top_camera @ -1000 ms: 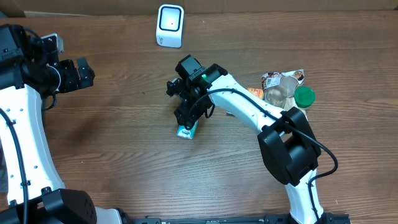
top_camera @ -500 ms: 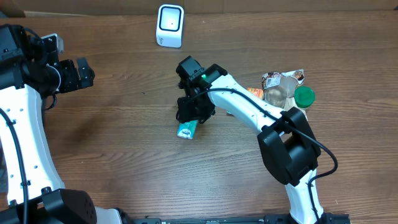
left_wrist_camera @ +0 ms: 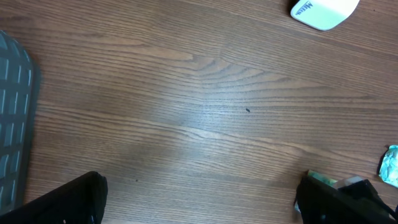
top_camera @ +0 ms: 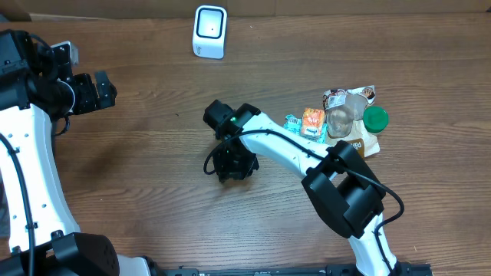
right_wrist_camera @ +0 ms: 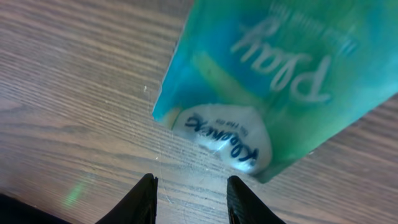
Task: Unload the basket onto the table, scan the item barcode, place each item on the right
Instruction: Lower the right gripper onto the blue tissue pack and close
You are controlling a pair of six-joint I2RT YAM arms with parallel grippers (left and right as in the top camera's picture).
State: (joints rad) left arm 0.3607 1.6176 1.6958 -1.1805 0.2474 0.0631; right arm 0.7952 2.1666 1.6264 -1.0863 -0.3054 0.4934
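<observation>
The item is a teal Kleenex tissue pack [right_wrist_camera: 280, 81] lying on the wooden table, filling the upper right of the right wrist view. My right gripper [right_wrist_camera: 191, 180] points down at the table just short of the pack's white label end. Its jaws stand a little apart with only bare wood between them. From overhead the right gripper [top_camera: 230, 163] covers the pack. The white barcode scanner [top_camera: 209, 31] stands at the table's far edge. My left gripper [top_camera: 96, 92] hangs wide open at the far left, holding nothing.
A pile of goods lies at the right: an orange packet [top_camera: 313, 123], a clear jar [top_camera: 338, 119], a green lid [top_camera: 375, 118] and a small teal packet [top_camera: 292, 123]. The scanner [left_wrist_camera: 323, 11] shows at the top right of the left wrist view.
My right gripper has swung down and towards the front over the tissue pack, hiding it from overhead, and its jaws have narrowed. The left arm has not moved.
</observation>
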